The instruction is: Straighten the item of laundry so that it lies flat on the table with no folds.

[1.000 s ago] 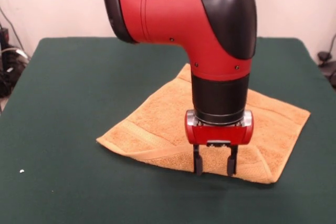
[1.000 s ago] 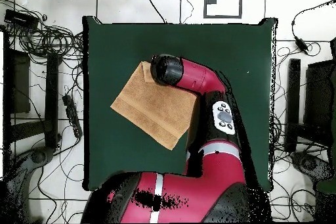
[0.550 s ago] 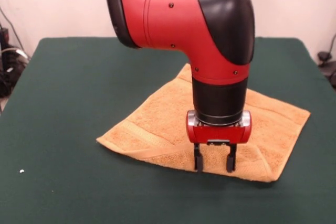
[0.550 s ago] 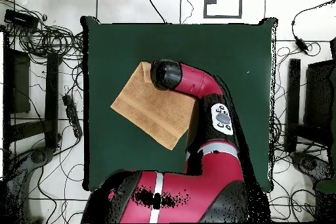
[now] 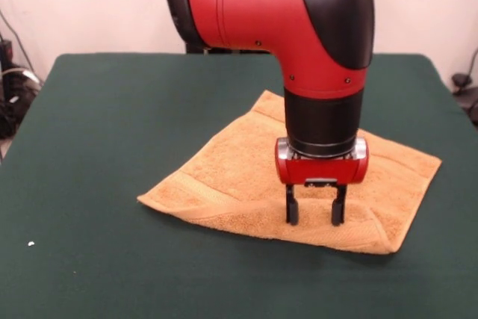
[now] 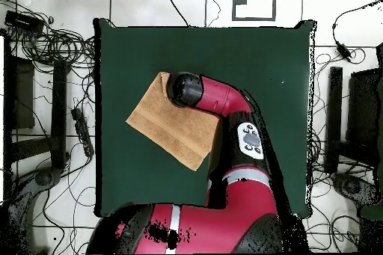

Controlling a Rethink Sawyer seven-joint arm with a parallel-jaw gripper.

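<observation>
The gripper [image 5: 317, 213] hangs straight down with its two black fingers [image 5: 292, 209] spread apart and nothing between them, the tips low over the towel [image 5: 224, 177], just inside the towel's front edge. Whether the tips touch the cloth cannot be told from either view.

The towel lies mostly spread out, askew on the table [image 5: 112, 110] and near its middle, with a thick doubled front edge and a folded corner [image 5: 385, 243] to the right of the gripper in the front view. In the overhead view the arm's wrist [image 6: 187, 89] covers one end of the towel [image 6: 168, 121], so the cloth under it is hidden.

The main risk, as I judge it, is a pinch that takes both layers at once: the tips stand over the doubled part, and closing there would lift the whole towel instead of peeling the top layer back. A pinch set too shallow could slip off the terry pile and leave the fold as it is. Pressing down hard could drag the cloth across the felt-like table and bunch it into new creases.
</observation>
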